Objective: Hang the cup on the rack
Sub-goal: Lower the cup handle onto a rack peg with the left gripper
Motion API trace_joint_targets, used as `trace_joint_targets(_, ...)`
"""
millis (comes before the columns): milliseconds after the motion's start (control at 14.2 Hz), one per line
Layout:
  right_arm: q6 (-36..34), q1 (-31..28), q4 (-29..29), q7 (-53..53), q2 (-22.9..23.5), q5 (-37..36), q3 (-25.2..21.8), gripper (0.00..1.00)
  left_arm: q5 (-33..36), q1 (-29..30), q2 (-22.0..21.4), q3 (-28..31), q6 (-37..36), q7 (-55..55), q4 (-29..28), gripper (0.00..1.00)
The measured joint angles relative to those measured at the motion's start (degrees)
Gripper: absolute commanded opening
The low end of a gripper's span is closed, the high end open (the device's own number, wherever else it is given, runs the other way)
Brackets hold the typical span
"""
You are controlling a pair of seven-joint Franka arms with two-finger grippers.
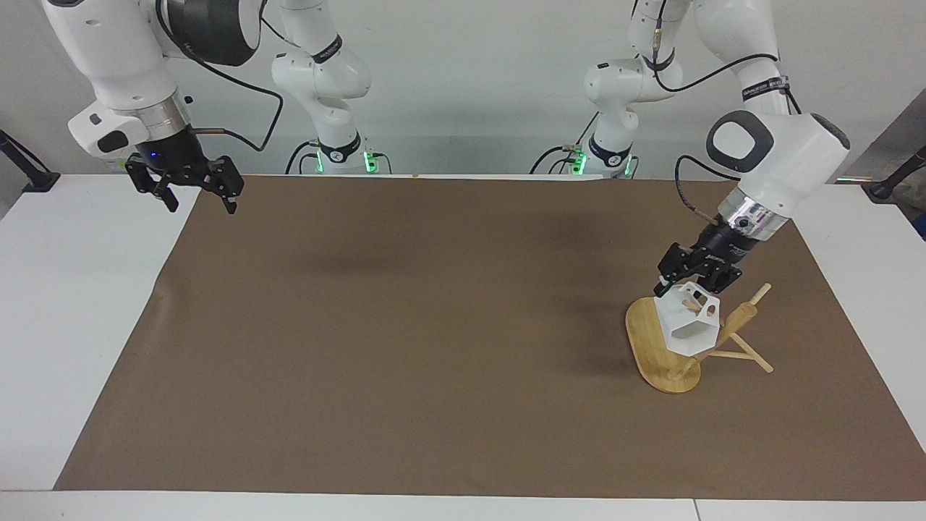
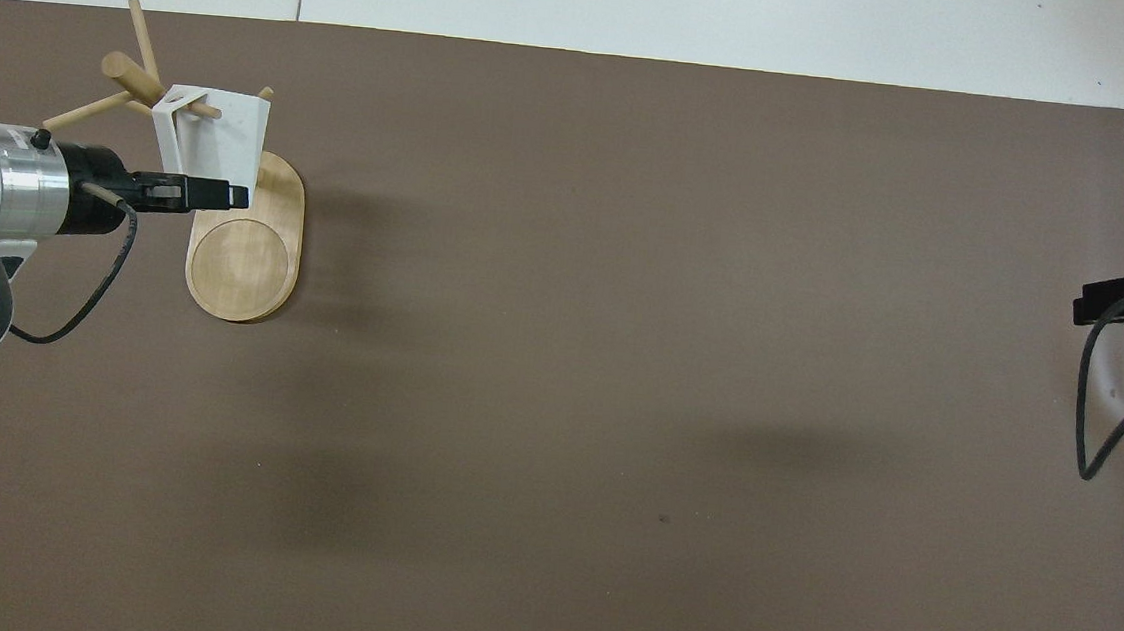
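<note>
Brown-covered worktop (image 1: 405, 347). The left pincer (image 1: 684, 284), clamped on the cup (image 1: 689, 327), holds it tilted over the rack (image 1: 662, 354); a peg (image 2: 199, 109) appears threaded through the handle. Left: release. The right pincer (image 1: 194, 189) waits open over the worktop's edge, well apart.

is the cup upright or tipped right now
Tipped. The cup lies on its side over the rack base, mouth facing sideways, a peg through its handle, the left gripper shut on it.
</note>
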Motion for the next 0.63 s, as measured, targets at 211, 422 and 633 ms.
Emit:
trace_joint_targets(211,0.00,-0.01,0.00,0.00,0.00,0.00,-0.02,1.00,-0.42,0.55,-0.04,-0.01,-0.06,-0.09,0.02,1.00)
trace_joint_targets(422,0.00,-0.01,-0.01,0.00,0.00,0.00,-0.02,1.00,-0.42,0.81,-0.04,0.05,-1.24,-0.09,-0.03,1.00)
trace_joint_targets(633,0.00,-0.01,-0.02,0.00,0.00,0.00,-0.02,1.00,0.43,0.96,-0.27,0.47,-4.09,-0.01,0.24,1.00)
